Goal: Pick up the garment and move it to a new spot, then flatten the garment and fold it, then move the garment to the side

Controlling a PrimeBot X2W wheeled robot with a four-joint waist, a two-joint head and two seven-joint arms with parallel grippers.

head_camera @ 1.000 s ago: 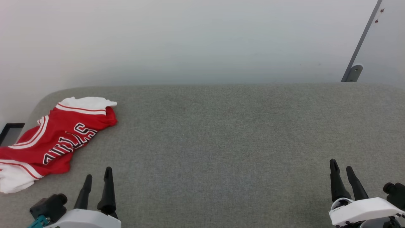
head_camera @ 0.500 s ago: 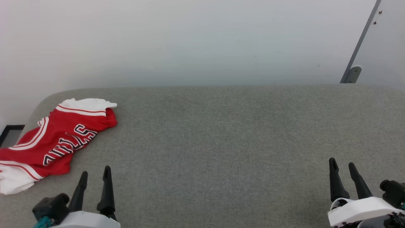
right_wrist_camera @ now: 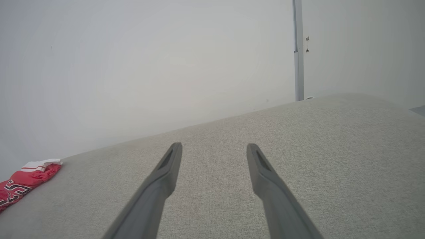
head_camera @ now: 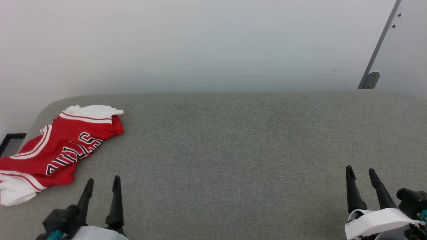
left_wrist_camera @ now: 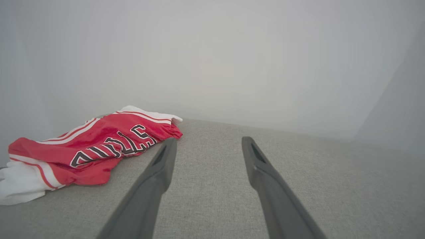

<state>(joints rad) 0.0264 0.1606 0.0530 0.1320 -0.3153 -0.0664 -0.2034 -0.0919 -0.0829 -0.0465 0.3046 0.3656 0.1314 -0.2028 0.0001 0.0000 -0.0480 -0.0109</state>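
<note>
The garment (head_camera: 56, 150), a red jersey with white sleeves, striped trim and black lettering, lies crumpled at the far left of the grey fabric surface (head_camera: 233, 150). My left gripper (head_camera: 102, 180) is open just to its right and nearer me, touching nothing. The left wrist view shows the garment (left_wrist_camera: 93, 149) left of the open left gripper (left_wrist_camera: 209, 141). My right gripper (head_camera: 359, 169) is open at the lower right, far from the garment. In the right wrist view the open right gripper (right_wrist_camera: 214, 146) hangs over bare fabric, with the garment (right_wrist_camera: 25, 184) at the left edge.
A pale wall runs behind the surface. A grey metal post (head_camera: 378, 50) with a foot bracket stands at the back right. A dark framed object (head_camera: 10, 141) sits beyond the surface's rounded left corner.
The head view has tilted slightly, so everything sits a little lower. Both grippers have barely moved. The garment has not moved.
</note>
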